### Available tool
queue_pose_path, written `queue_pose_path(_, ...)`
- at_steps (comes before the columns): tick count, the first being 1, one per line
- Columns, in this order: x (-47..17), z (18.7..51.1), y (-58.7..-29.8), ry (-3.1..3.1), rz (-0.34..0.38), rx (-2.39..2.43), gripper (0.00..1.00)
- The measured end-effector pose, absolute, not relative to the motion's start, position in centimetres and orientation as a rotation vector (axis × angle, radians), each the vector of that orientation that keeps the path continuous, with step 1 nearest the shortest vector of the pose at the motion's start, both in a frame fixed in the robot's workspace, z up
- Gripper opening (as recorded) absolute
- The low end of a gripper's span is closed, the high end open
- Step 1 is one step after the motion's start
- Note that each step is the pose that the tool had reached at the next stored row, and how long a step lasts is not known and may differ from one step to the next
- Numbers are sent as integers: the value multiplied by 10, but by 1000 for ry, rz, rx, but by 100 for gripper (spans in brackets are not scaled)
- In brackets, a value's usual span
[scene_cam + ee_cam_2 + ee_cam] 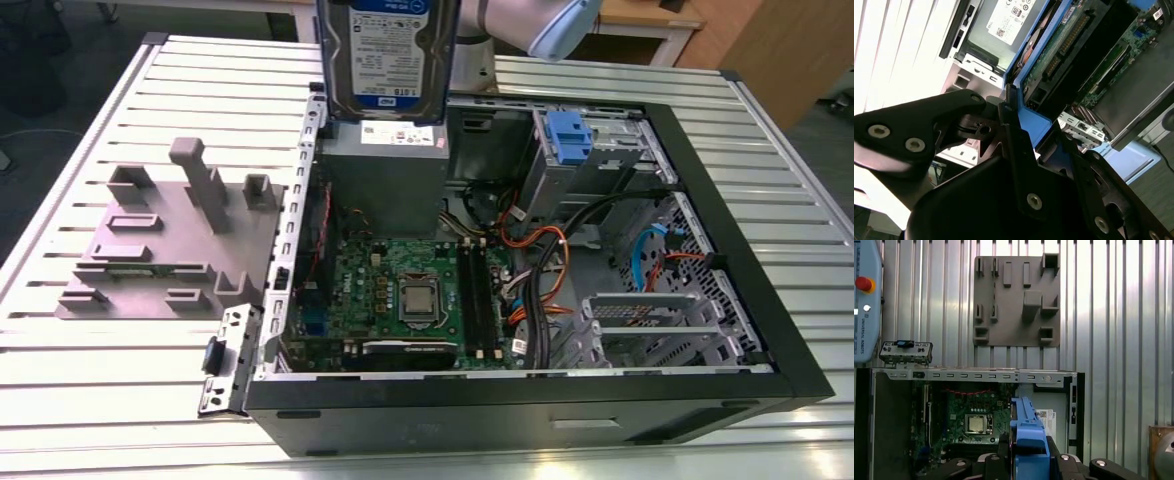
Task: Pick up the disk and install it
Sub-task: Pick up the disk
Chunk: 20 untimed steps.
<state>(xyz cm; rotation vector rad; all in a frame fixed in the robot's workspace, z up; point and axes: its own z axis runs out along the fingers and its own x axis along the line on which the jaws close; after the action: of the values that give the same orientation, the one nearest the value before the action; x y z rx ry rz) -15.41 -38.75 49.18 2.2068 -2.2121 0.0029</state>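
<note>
The disk [387,55], silver with a white-and-blue label and blue side rails, hangs upright in the air above the back of the open computer case [534,400] in the exterior view. In both wrist views my gripper [1039,145] is shut on the disk's blue rail [1026,432], with black fingers [1011,135] pressing on either side of it. The disk's green circuit-board underside [1054,55] faces the second wrist camera. The drive cage [594,155] with a small blue clip [567,135] stands in the case's far right corner, to the right of the disk.
A grey power supply box [387,175] with a white sticker sits right below the disk. The motherboard [400,290] and loose cables [547,250] lie inside the case. A grey fixture plate [160,245] with raised blocks rests on the slatted table [80,400] at the exterior view's left.
</note>
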Motion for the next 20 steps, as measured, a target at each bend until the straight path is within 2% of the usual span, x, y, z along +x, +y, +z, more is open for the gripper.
queue_pose_path(20, -149, 491, -397, -2211, 5, 2206, 36)
